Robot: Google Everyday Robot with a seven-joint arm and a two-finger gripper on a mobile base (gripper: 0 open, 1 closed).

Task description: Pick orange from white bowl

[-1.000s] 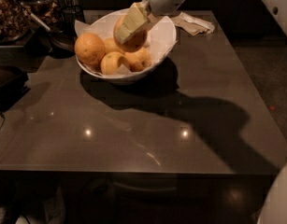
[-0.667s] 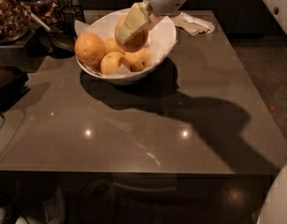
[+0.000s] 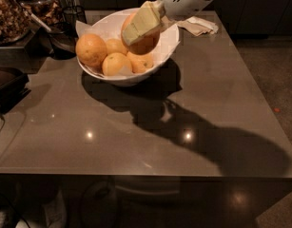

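Observation:
The white bowl (image 3: 167, 50) stands at the back of the grey table (image 3: 136, 141), lined with white paper. My gripper (image 3: 136, 34) reaches into it from the upper right and is shut on the pale orange (image 3: 147, 44), holding it at rim height above the other fruit. One yellowish finger (image 3: 143, 23) lies across the orange's front; the other finger is hidden behind it. A large golden dimpled orange (image 3: 91, 50) lies at the bowl's left. Smaller oranges (image 3: 116, 63) lie in the middle.
A crumpled napkin (image 3: 198, 25) lies right of the bowl at the table's back edge. Jars of dried food (image 3: 7, 13), a dark pan (image 3: 60, 41) and a dark tray (image 3: 7, 82) crowd the left side. The arm's shadow falls across the table.
The gripper and the orange in it have risen slightly within the bowl. The other oranges and the bowl have not moved.

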